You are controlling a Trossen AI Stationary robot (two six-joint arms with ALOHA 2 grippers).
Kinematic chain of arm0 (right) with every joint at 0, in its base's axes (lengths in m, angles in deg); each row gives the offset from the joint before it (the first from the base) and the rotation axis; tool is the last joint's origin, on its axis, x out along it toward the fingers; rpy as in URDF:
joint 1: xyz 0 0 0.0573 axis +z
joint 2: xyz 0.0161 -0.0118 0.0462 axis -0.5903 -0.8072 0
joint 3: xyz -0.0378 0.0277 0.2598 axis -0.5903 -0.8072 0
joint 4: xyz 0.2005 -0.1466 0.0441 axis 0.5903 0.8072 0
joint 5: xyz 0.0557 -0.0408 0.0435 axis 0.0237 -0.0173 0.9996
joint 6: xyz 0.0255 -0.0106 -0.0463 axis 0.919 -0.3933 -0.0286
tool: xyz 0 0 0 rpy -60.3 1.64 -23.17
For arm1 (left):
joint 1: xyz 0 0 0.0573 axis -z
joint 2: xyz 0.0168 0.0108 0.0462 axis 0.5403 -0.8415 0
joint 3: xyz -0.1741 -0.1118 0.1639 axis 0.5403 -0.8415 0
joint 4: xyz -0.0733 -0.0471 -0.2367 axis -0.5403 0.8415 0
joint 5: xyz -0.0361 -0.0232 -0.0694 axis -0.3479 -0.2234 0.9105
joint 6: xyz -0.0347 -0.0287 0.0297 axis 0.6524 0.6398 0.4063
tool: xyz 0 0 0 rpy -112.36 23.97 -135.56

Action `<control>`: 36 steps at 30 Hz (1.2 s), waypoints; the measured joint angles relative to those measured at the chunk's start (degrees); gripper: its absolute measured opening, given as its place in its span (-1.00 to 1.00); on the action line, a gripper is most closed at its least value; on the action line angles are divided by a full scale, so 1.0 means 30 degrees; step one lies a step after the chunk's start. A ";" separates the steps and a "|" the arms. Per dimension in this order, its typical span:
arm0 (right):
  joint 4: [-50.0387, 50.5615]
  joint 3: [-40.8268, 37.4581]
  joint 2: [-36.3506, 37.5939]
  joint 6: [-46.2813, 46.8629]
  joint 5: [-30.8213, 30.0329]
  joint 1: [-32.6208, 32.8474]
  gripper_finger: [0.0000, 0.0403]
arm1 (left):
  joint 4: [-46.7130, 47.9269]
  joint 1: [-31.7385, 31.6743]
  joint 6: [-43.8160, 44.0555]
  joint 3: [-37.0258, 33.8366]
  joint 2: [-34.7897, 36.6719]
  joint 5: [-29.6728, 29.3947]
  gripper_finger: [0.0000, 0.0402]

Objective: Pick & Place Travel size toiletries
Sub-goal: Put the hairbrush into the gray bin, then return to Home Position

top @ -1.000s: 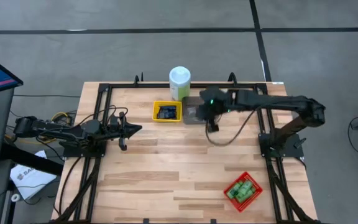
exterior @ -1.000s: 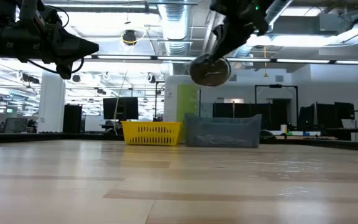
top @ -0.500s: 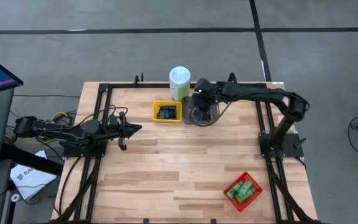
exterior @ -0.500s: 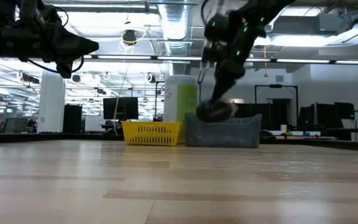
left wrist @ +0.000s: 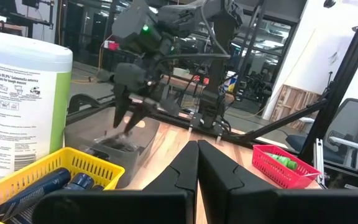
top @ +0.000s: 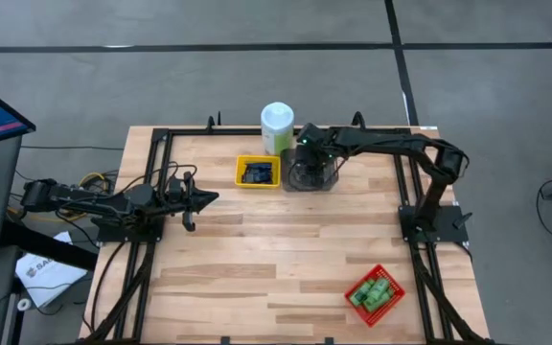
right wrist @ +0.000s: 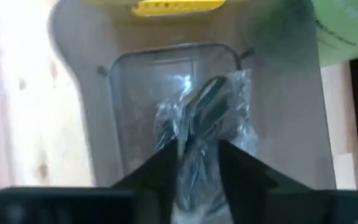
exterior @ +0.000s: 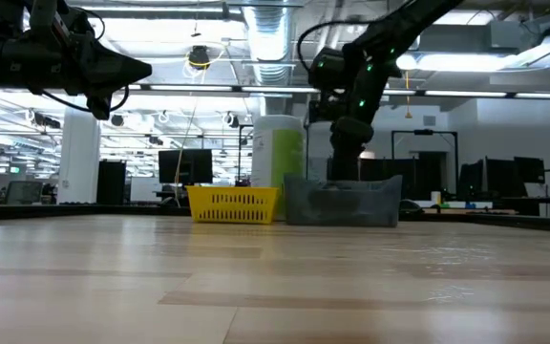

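My right gripper reaches down into the grey tray at the table's far middle. It is opening over a dark round disc in clear wrapping. In the low view the tray wall hides the fingers and the disc. The yellow tray next to it holds dark blue tubes. The red tray at the near right holds green bottles. My left gripper is shut and empty, held above the table's left side. My right gripper holds its two fingers apart, the wrapped disc lying below them. The fingers point down into the grey tray from above. The disc is down inside the tray; whether it rests on the floor I cannot tell.
A tall pale green canister with a white lid stands just behind the yellow and grey trays. A black frame runs along the table's edges. The wide middle and near part of the wooden table is bare.
My right gripper has gone toward the far edge and a little left, then down into the grey tray, carrying the disc. The disc hung clear above the table a second ago and is now inside the tray.
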 joint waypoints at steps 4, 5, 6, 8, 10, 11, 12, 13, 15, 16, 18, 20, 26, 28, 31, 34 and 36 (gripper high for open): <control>-0.0033 0.0029 0.1252 0.0000 0.0162 -0.0032 -0.06 | -0.0029 0.0005 0.0000 0.0000 0.0001 0.0000 -1.00; 0.0086 0.0022 0.1706 0.0000 0.0190 -0.0061 0.05 | -0.0029 0.0005 0.0007 0.0000 0.0000 0.0000 -1.00; 0.0001 0.0022 0.2216 0.0002 0.0305 -0.0103 0.15 | -0.0036 -0.0002 0.0001 0.0000 0.0001 0.0000 -1.00; 0.0222 0.0022 0.3546 0.0272 0.0606 -0.0145 0.28 | -0.0032 0.0005 0.0002 0.0000 0.0000 0.0000 -1.00; 0.0318 0.0022 0.5270 0.0489 0.1140 -0.0310 0.32 | -0.0036 0.0000 0.0002 0.0000 0.0002 0.0000 -1.00; 0.0349 0.0022 0.6221 0.0495 0.1502 -0.0426 0.32 | -0.0036 0.0001 0.0000 0.0000 0.0004 0.0000 -1.00; 0.0417 0.0022 0.7267 0.0495 0.1981 -0.0600 0.30 | -0.0032 0.0005 0.0000 0.0000 0.0003 0.0000 -1.00; 0.0406 0.0022 0.8352 0.0495 0.2472 -0.0812 0.28 | -0.0036 -0.0002 0.0000 0.0000 0.0000 0.0000 -1.00; 0.0321 0.0022 1.0439 0.0503 0.3595 -0.1277 0.20 | -0.0033 0.0004 0.0006 0.0000 0.0000 0.0000 -1.00; 0.0347 0.0019 1.1444 0.0500 0.4146 -0.1530 0.14 | -0.0036 0.0005 0.0001 0.0000 0.0001 0.0000 -1.00; 0.0348 -0.0052 1.3389 0.0488 0.5050 -0.2005 0.01 | -0.0029 0.0005 0.0001 0.0000 0.0007 0.0000 -1.00; 0.0314 -0.0211 1.5140 0.0488 0.5915 -0.2357 -0.14 | -0.0036 -0.0002 0.0003 0.0000 0.0005 0.0000 -1.00; -0.1374 -0.3320 1.9373 0.1666 0.6440 -0.2692 -0.70 | -0.0029 -0.0002 0.0004 0.0000 0.0004 0.0000 -1.00; -0.2264 -0.5133 2.0704 0.2638 0.6418 -0.2521 -0.90 | -0.0029 -0.0001 0.0001 0.0000 0.0006 0.0000 -1.00; -0.4891 -0.8254 2.2292 0.4642 0.6441 -0.2244 -0.95 | -0.0029 0.0005 0.0005 0.0000 0.0000 0.0000 -1.00; -0.7742 -1.1552 2.4018 0.7231 0.6401 -0.1969 -0.94 | -0.0029 0.0005 0.0000 0.0000 0.0002 0.0000 -1.00; -0.9427 -1.3629 2.5107 0.8493 0.6288 -0.1808 -0.98 | -0.0029 0.0001 0.0003 0.0000 0.0004 0.0000 -1.00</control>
